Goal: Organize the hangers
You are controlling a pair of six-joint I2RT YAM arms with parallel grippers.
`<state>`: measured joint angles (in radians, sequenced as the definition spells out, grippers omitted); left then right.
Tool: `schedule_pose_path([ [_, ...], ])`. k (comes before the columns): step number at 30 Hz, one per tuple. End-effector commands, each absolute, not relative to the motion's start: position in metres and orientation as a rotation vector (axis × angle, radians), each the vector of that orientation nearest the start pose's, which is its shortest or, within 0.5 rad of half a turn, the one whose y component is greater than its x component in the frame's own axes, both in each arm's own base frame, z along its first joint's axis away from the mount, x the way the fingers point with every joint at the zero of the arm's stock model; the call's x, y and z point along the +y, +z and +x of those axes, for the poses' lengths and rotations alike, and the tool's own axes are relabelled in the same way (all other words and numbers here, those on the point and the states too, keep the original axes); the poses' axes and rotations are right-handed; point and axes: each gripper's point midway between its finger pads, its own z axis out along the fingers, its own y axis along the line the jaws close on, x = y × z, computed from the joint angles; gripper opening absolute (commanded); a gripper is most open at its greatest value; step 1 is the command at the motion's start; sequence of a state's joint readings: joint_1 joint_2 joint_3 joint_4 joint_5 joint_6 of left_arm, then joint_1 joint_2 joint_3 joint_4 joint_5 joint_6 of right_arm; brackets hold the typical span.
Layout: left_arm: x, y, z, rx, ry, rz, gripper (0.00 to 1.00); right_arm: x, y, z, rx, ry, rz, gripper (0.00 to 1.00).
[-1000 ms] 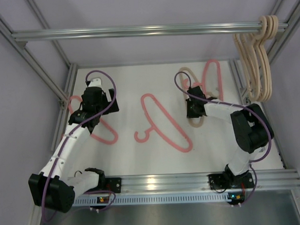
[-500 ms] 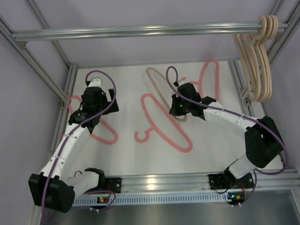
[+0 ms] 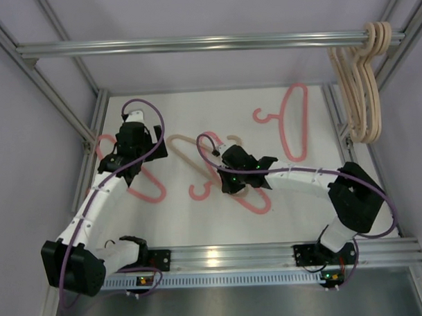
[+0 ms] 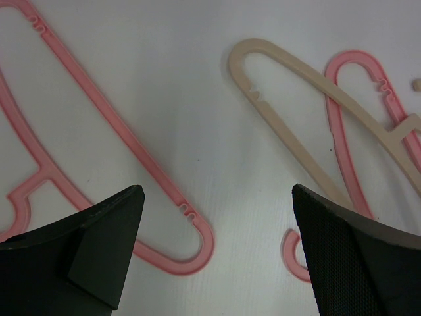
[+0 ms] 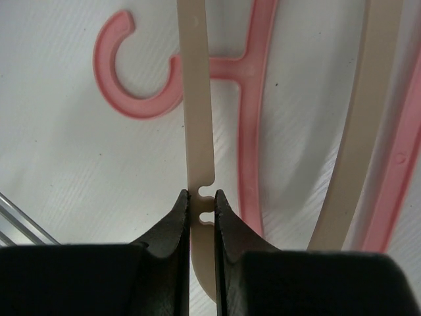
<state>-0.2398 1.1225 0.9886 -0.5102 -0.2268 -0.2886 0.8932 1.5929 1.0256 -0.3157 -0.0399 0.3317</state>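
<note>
In the top view the right arm (image 3: 295, 176) hides part of the middle pink hanger (image 3: 195, 194); its hook and both ends show. The left arm (image 3: 101, 196) covers the middle of the left pink hanger (image 3: 151, 195). The beige hanger (image 3: 186, 146) also goes under the right arm. In the left wrist view the picture's edges cut all 3.

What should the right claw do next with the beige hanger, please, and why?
Probably let go of it where it is. The right claw is shut on the beige hanger, which crosses over a pink hanger; dragging it low could snag. The left claw hangs open nearby.
</note>
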Motion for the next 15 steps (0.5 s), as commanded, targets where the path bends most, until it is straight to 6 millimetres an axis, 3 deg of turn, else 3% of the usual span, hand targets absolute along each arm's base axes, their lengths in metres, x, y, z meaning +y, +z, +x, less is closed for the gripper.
schedule_pose_path([
  [1,-0.051,0.193,0.329,2.201,-0.050,-0.181,0.98,0.322,0.066,0.222,2.414,0.526,-0.834,0.00],
  [4,-0.053,0.190,0.330,2.209,-0.060,-0.180,0.98,0.324,0.051,0.212,2.456,0.547,-0.881,0.01],
  [8,-0.054,0.189,0.329,2.216,-0.062,-0.176,0.98,0.323,0.040,0.203,2.505,0.565,-0.891,0.14],
  [9,-0.054,0.187,0.330,2.221,-0.063,-0.175,0.98,0.323,0.040,0.204,2.505,0.560,-0.884,0.23],
  [15,-0.055,0.185,0.330,2.227,-0.065,-0.174,0.98,0.318,0.064,0.217,2.454,0.548,-0.803,0.45],
])
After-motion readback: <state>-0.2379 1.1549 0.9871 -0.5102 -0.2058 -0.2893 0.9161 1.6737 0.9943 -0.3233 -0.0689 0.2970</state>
